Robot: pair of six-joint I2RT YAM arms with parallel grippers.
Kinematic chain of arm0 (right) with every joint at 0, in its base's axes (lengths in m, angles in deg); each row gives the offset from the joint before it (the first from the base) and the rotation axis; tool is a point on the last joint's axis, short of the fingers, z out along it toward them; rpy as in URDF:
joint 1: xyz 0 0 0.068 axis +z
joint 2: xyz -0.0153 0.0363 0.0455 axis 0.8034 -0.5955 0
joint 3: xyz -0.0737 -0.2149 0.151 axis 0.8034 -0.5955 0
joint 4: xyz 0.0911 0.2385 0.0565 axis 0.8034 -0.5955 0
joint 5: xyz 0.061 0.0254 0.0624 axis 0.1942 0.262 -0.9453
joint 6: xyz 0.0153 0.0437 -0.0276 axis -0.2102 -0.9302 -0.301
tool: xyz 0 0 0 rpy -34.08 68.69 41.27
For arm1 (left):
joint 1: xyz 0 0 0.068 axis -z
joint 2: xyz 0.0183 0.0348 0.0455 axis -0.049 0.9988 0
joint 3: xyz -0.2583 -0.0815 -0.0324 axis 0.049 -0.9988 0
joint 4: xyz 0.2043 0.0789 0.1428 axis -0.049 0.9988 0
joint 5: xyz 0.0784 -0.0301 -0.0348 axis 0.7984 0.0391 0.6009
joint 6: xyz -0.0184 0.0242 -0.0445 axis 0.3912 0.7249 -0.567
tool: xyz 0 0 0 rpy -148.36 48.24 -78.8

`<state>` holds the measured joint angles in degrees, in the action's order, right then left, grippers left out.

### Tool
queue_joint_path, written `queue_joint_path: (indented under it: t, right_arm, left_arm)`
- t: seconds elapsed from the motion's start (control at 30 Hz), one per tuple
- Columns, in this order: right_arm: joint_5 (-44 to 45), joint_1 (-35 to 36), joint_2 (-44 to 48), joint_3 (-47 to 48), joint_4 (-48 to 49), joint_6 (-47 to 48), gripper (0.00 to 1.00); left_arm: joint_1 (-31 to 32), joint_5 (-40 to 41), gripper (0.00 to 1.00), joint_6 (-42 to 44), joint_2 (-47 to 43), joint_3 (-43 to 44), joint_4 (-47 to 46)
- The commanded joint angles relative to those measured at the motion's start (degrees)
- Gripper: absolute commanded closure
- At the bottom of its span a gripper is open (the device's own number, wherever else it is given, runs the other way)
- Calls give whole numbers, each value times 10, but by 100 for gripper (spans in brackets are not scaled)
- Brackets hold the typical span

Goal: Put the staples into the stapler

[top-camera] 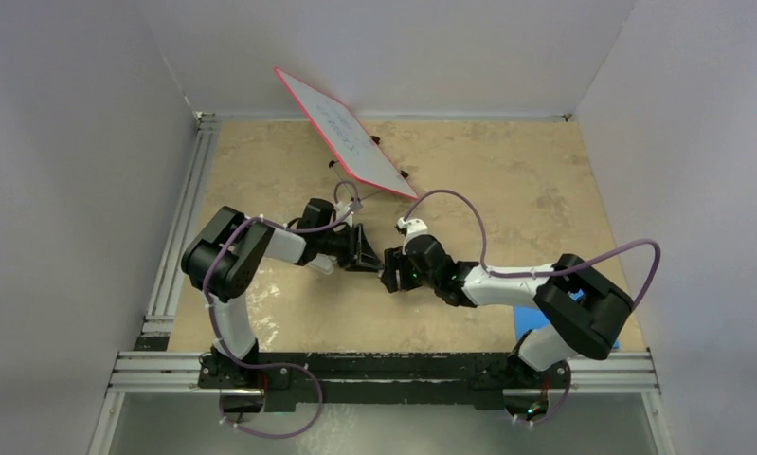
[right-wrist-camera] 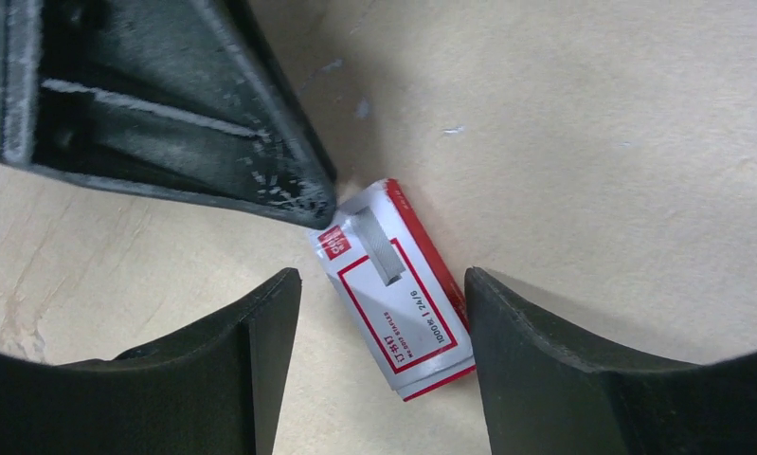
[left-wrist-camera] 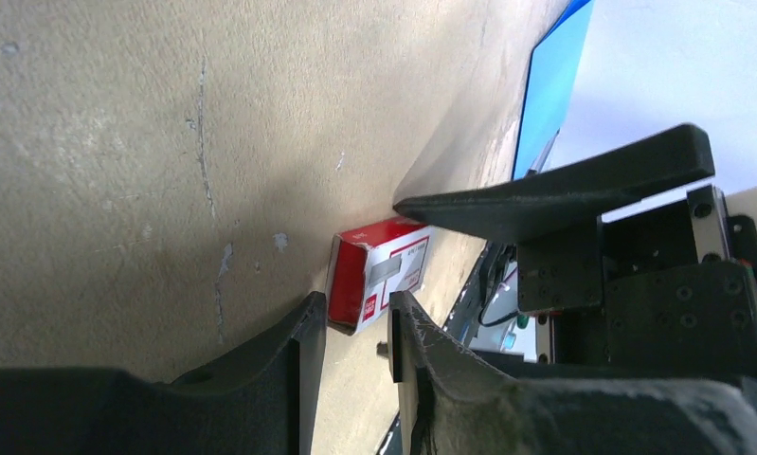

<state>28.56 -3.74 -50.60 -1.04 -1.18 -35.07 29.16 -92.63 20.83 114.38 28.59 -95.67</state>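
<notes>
The staples [right-wrist-camera: 398,294], a small red and white box with a printed label, are held just above the tan table by my left gripper. My right gripper [right-wrist-camera: 384,284] is open and straddles the box, its right finger close against the box's red side. My left gripper [left-wrist-camera: 355,313] faces it from the other side with a narrow gap between its fingers and the box in that gap. The box's end [left-wrist-camera: 379,270] is held between its tips. In the top view the two grippers [top-camera: 369,258] [top-camera: 391,270] meet nose to nose at mid table and cover the box. The stapler does not show plainly in any view.
A red-framed whiteboard [top-camera: 346,142] leans at the back of the table. A blue pad [top-camera: 526,318] lies by the right arm's base, seen also as a blue pad [left-wrist-camera: 545,95] from the left wrist. Aluminium rails [top-camera: 175,237] run along the left and near edges.
</notes>
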Motion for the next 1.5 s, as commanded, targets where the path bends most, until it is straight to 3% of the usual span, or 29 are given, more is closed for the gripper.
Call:
queue_joint_path:
  t: [0.0,0.2,0.5,0.63,0.9,1.23,1.47]
  right_arm:
    - [24,31,-21,23,-22,11,34]
    - [78,56,-47,66,-92,-19,41]
    - [165,104,-110,148,-201,-32,39]
    - [156,112,-109,161,-232,-6,39]
    - [80,113,-83,174,-216,78,38]
    - [120,113,-116,190,-221,83,52]
    - [113,113,-112,182,-190,131,53]
  left_arm:
    - [-4,-5,70,-1,-17,-3,-13]
    - [-7,-11,70,-3,-18,-3,-9]
    - [-17,-32,70,1,-15,5,-11]
    - [-22,-32,70,1,-19,-2,-12]
    - [-25,-40,71,-3,-27,-17,-22]
    - [-25,-62,73,-9,-17,-20,-40]
    - [-25,-71,75,-9,-9,-17,-28]
